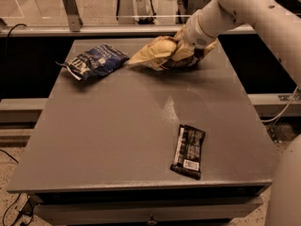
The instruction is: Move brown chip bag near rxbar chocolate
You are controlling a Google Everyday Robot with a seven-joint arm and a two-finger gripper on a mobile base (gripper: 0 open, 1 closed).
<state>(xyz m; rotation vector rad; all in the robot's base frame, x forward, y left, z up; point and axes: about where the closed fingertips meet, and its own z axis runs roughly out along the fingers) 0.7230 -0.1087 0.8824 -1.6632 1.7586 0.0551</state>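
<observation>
The gripper [189,53] of a white robot arm [244,6] is pressed into the right end of a large, wrinkled tan-yellow foil chip bag [155,52] with a dark brown printed panel. Crumpled foil and the arm's wrist cover the gripper's tip, so it cannot be told whether it is clamped on the bag or only touching it. The arm's upper part runs out of frame at the top right. A pale rounded part of the robot is cut off at the lower right corner. The bag's lettering is too creased to read.

The chip bag lies at the far edge of a flat grey table [117,126], right of centre. A small flat bar [188,150] in a glossy black-brown wrapper, with a white label patch at its near end, lies near the front right of the table, well apart from the chip bag. A smaller dark blue snack bag [94,60] lies at the far left, near the chip bag but not touching it. Behind the table stand a horizontal metal rail [94,30] and an upright metal post [70,6] on a tan floor. A thin cable [282,113] hangs at the right.

The arm reaches in from the upper right, sloping down and leftward to the bag.
</observation>
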